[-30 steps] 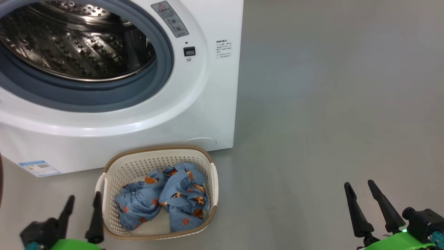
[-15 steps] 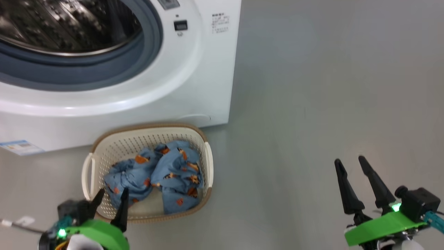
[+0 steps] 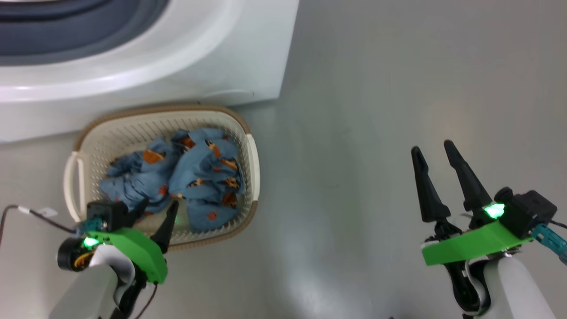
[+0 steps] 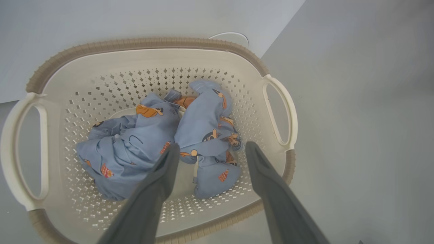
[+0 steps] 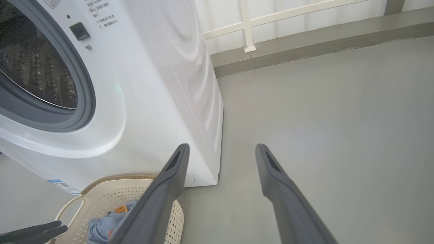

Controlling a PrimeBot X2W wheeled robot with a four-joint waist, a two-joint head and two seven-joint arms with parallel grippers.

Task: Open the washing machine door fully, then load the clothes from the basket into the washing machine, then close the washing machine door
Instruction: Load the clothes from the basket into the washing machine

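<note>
Both spread, empty: left gripper (image 3: 160,203) has moved in over the near rim of the basket (image 3: 211,238), above the clothes (image 3: 199,173); right gripper (image 3: 432,146) has open floor (image 3: 354,133) all round.

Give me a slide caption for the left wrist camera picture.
Open left gripper poised over the clothes in the basket, beside the washing machine.

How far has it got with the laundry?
Done: the washing machine has its opening uncovered, drum bare. In hand: the open left gripper hangs over the basket, fingers aimed at the clothes, gripping nothing. Left: both garments lie in the basket, so loading and closing the door remain. The right gripper hangs open over the floor.
</note>
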